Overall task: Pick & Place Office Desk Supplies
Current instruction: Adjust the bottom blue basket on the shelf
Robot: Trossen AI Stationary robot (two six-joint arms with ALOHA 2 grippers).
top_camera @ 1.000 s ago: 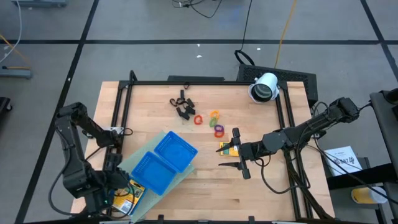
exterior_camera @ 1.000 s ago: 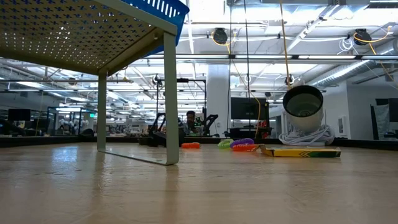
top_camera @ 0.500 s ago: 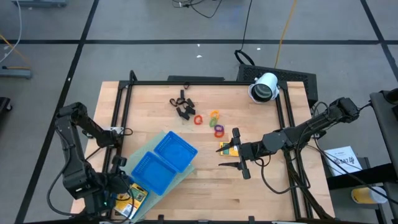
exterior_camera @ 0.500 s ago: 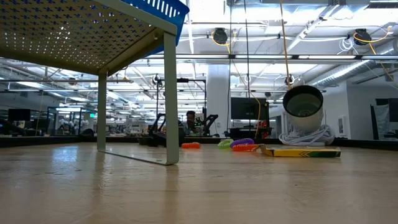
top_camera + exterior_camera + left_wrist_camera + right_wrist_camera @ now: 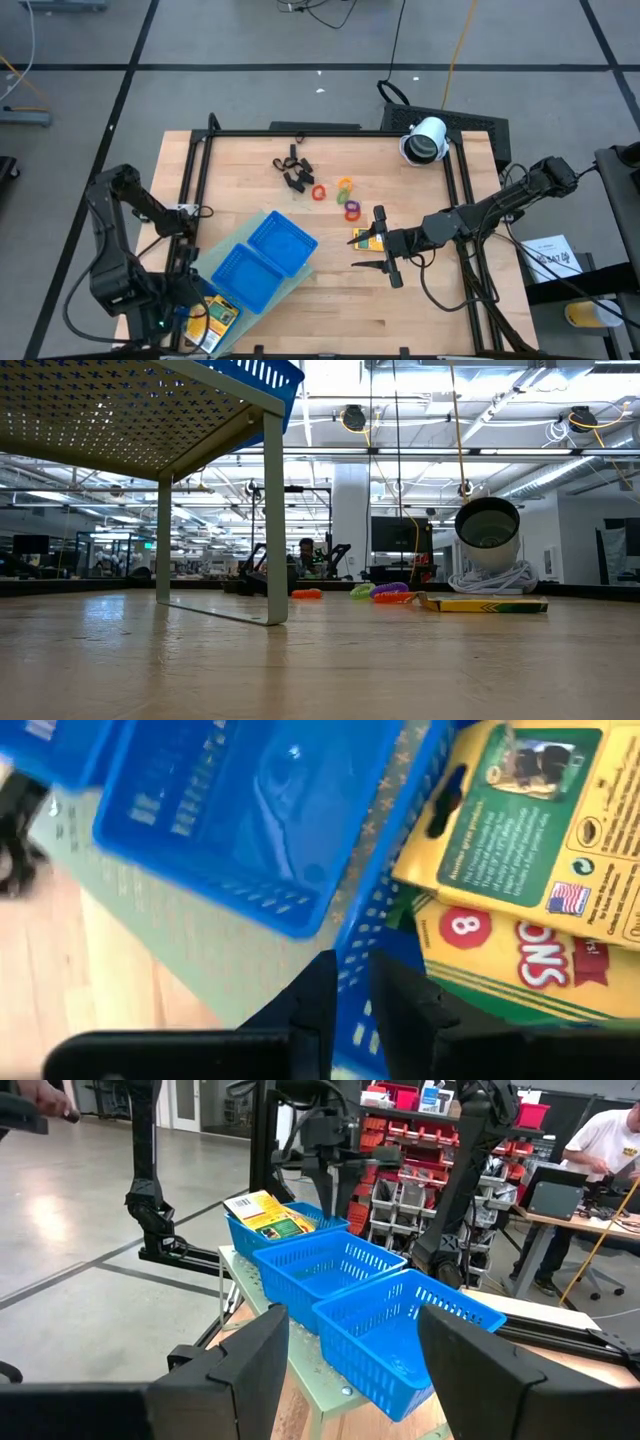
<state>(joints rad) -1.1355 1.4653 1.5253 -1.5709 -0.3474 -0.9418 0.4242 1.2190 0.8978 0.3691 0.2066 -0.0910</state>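
Observation:
The blue tray (image 5: 262,258) sits on a pale green perforated stand (image 5: 120,420) at the table's near left. Two yellow printed packs lie overlapping in the tray's near-left compartment. My left gripper (image 5: 355,995) hangs just above that compartment, pointing steeply down, with a narrow gap and nothing in it. Another yellow pack (image 5: 362,238) lies flat on the table right of centre. My right gripper (image 5: 372,242) hovers level over it, open and facing the tray (image 5: 350,1280). Coloured rings (image 5: 345,195) and black clips (image 5: 293,170) lie further back.
A white cylindrical device (image 5: 425,140) stands at the far right corner, with cables behind it. A black frame (image 5: 330,132) runs along the table's far and side edges. Bare wood lies between the tray and the right gripper. The stand's leg (image 5: 274,520) rises from the table.
My left gripper has risen a little above the tray's near-left compartment and tipped slightly. The yellow packs stay lying in the compartment.

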